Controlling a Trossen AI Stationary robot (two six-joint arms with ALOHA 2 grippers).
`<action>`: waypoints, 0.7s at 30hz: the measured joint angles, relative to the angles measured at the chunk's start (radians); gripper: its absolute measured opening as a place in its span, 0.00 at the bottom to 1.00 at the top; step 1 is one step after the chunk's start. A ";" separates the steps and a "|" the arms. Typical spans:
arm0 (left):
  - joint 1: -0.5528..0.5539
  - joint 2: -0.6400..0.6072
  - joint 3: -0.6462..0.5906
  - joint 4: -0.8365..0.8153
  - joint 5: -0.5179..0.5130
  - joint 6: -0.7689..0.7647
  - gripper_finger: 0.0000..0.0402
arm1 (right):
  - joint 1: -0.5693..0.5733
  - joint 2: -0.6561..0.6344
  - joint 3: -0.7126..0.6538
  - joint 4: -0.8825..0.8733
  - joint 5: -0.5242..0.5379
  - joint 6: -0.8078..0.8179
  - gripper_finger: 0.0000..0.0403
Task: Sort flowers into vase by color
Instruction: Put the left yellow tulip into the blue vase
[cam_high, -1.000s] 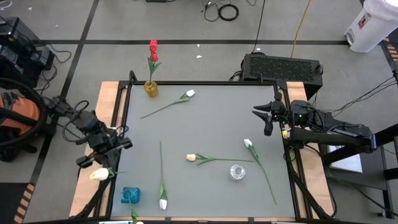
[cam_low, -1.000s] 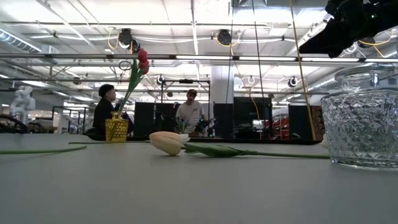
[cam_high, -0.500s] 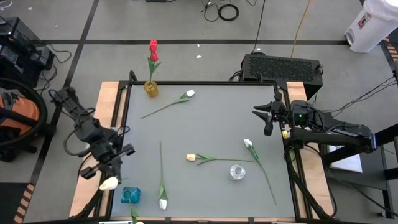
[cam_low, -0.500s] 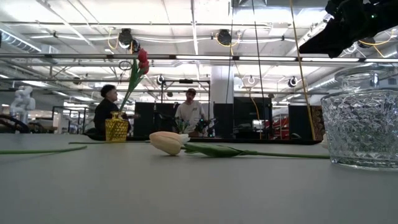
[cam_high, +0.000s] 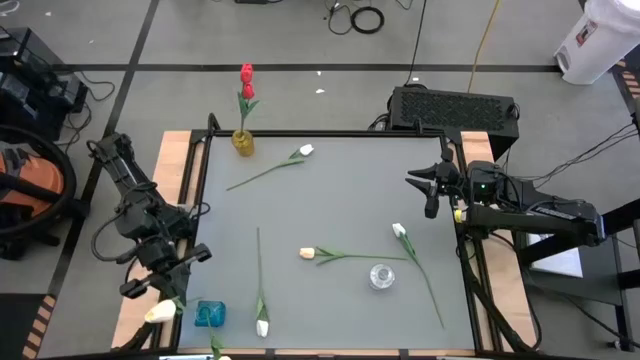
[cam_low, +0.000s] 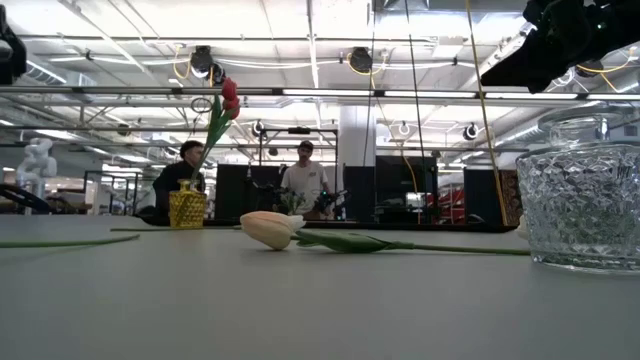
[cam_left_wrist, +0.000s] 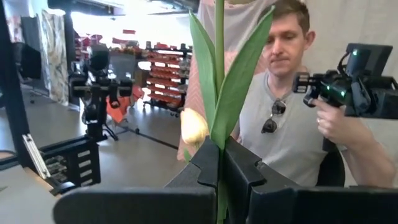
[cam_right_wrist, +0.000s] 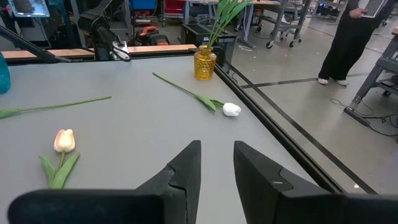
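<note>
My left gripper (cam_high: 168, 297) hangs over the table's left border near the front, shut on a cream tulip (cam_high: 160, 312) just left of the blue vase (cam_high: 209, 314). In the left wrist view its bud (cam_left_wrist: 194, 127) is mostly out of view above the fingers. My right gripper (cam_high: 428, 192) waits open at the right edge, with nothing between its fingers (cam_right_wrist: 186, 168). A yellow vase (cam_high: 243, 142) at the far left corner holds red tulips (cam_high: 246, 75). A clear glass vase (cam_high: 381, 276) stands right of centre. Loose tulips lie flat: white (cam_high: 305, 151), cream (cam_high: 307, 253), white (cam_high: 399, 231), white (cam_high: 262, 327). My left gripper pinches the cream tulip's green stem (cam_left_wrist: 219, 134) and a long leaf (cam_left_wrist: 239, 93) between its two fingers, well below the bud. The stem lies across the fingers and runs out of the wrist view. The tulip is lifted clear of the table.
A further green stem (cam_high: 215, 345) shows at the near edge below the blue vase. A black box (cam_high: 455, 106) sits behind the far right corner. A seated person (cam_left_wrist: 292, 124) holding a device shows beyond the left gripper; two people (cam_low: 305, 180) are seen far behind the table.
My left gripper, still shut on the cream tulip, has swung along the table's left border toward the near edge, closer to the blue vase. The tulip has stayed clear of the table.
</note>
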 joint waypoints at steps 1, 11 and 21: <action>-0.006 0.011 0.000 0.007 -0.003 0.001 0.02 | 0.000 0.000 0.000 0.000 0.000 0.000 0.21; -0.060 0.100 0.000 0.112 -0.044 0.002 0.02 | 0.000 0.000 0.000 0.000 0.000 0.000 0.21; -0.075 0.135 0.000 0.169 -0.048 0.009 0.02 | 0.000 0.000 0.000 0.000 0.000 0.000 0.21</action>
